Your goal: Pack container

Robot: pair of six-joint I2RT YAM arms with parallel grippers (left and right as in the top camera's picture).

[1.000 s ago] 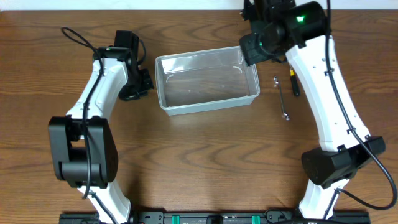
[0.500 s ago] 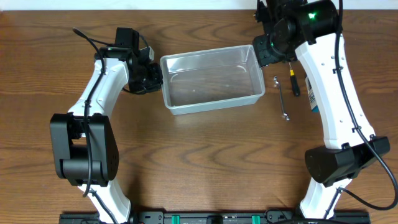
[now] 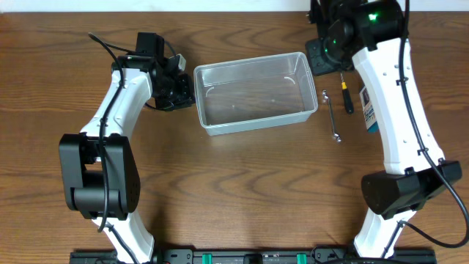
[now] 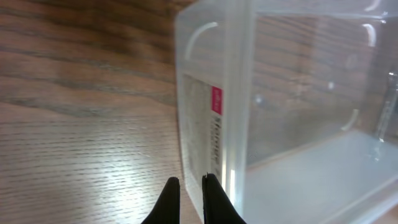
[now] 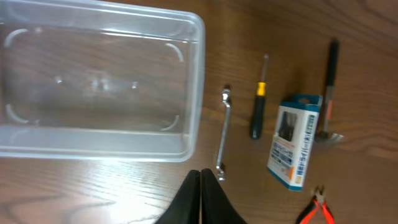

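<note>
Left wrist shows near-closed left gripper beside container's unreadable pink-marked label.

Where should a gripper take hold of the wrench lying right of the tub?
Grip the wrench mid-shaft, from straight above, fingers closing across its thin width. It lies flat on the table, its length running along the container and screwdriver, with clear gaps on both sides.

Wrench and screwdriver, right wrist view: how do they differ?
The wrench is bare silver metal all along; the screwdriver has a thin metal shaft and a black and yellow handle. The wrench lies nearer the container, the screwdriver one place farther, beside the blue-and-white box. The wrench reaches closer to the camera. Both lie flat on the table, roughly parallel, outside the container.
</note>
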